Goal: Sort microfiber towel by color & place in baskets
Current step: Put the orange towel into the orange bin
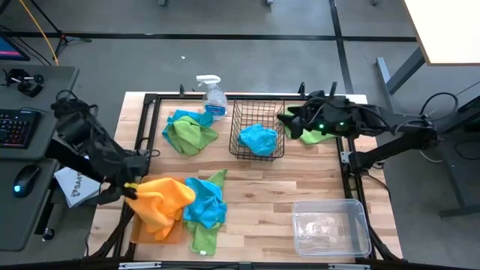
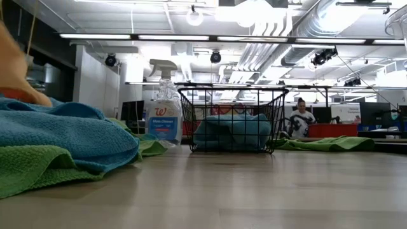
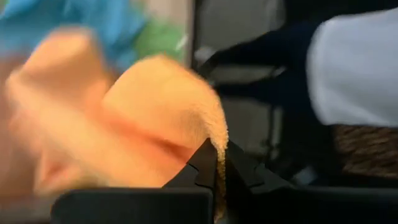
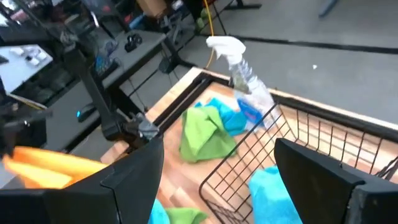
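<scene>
High view: sorting is just starting. One blue towel [image 1: 259,139] is lying in the wire basket [image 1: 257,154]. Left gripper [image 1: 132,189], far from basket, is pinching an orange towel [image 1: 159,202]. Right gripper [image 1: 288,118], fingers wide, is hovering beside basket w/ nothing. Tub [image 1: 331,226] is holding no towels; other towels are lying loose.

Grey floor [image 1: 247,67] around wooden table [image 1: 270,202]; side desk [image 1: 34,157] with keyboard [image 1: 15,126], mouse [image 1: 25,180]; ceiling strip lights [image 2: 146,37].

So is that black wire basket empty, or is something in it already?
Not empty. The black wire basket holds one crumpled blue towel; the low view shows it through the mesh, resting on the bottom.
</scene>
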Action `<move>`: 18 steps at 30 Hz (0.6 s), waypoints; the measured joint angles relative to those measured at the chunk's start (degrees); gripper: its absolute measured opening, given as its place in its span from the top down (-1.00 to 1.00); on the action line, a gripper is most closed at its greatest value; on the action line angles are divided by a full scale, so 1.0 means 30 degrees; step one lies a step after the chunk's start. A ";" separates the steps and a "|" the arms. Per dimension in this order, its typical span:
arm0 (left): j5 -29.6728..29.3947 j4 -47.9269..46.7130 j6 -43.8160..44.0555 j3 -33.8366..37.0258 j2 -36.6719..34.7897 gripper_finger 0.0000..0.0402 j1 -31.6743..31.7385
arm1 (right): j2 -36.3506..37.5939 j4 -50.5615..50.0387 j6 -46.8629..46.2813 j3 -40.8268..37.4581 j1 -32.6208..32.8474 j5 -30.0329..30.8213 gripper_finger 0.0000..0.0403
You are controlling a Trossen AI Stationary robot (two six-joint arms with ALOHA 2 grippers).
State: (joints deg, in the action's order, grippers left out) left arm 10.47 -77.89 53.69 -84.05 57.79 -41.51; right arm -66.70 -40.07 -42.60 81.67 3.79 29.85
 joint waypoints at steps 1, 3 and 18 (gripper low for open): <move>0.0238 -0.1057 0.0585 0.0000 0.0065 1.00 -0.0387 | -0.0182 0.0000 -0.0019 0.0000 0.0000 -0.0121 -0.50; 0.0838 -0.2645 0.1857 0.0000 0.0205 1.00 -0.1214 | -0.0510 0.0000 -0.0018 0.0000 0.0000 -0.0349 -0.50; 0.7881 -0.0183 0.8974 -0.1064 0.0177 1.00 -0.2970 | -0.0624 0.0011 0.1248 0.0000 0.0000 -0.0313 -0.50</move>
State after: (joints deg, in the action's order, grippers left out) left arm 34.11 -78.44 80.61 -87.24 58.32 -50.42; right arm -68.58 -40.04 -38.85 81.67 3.79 28.91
